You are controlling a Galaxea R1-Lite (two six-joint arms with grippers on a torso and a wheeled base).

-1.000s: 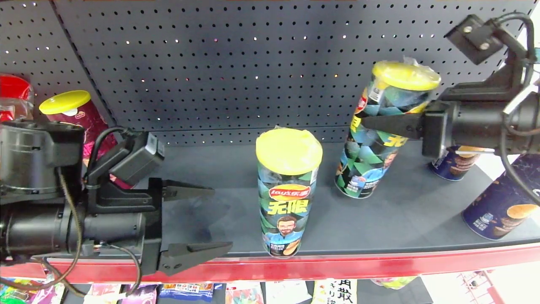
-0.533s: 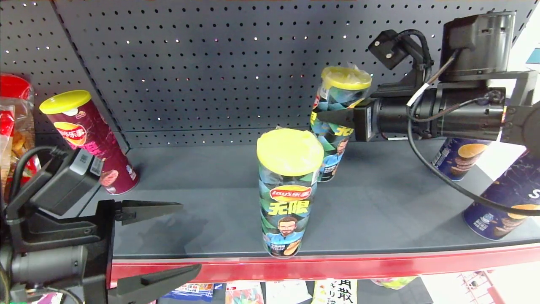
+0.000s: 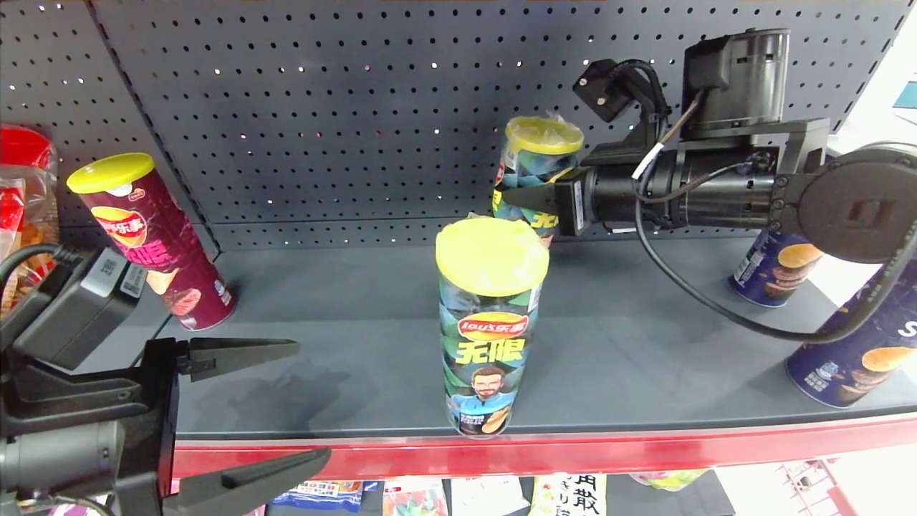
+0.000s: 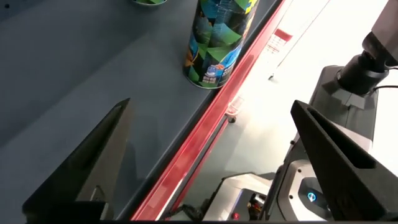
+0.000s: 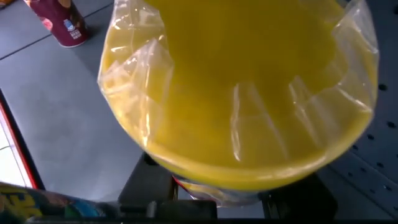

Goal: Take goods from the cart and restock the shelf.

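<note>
Logo, bold characters on front can (image 3: 491, 344) (purple can (image 3: 154, 244) too)

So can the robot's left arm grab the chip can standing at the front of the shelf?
Probably yes. The left pincer is open, and only bare shelf lies between it and the front can.

A dark grey pegboard back panel (image 3: 358, 107) runs the whole width, pinpricks of light showing through its holes. At the left end a maroon crisp can (image 3: 154, 247) with a yellow lid stands near the panel, and just beside it, further left, is a red-topped clear snack packet (image 3: 21, 186). At the right end are two dark blue crisp cans, the farther one (image 3: 777, 269) and the nearer one (image 3: 852, 358), apart from each other. Lower down lies a row of flat snack packets (image 3: 415, 496).
</note>
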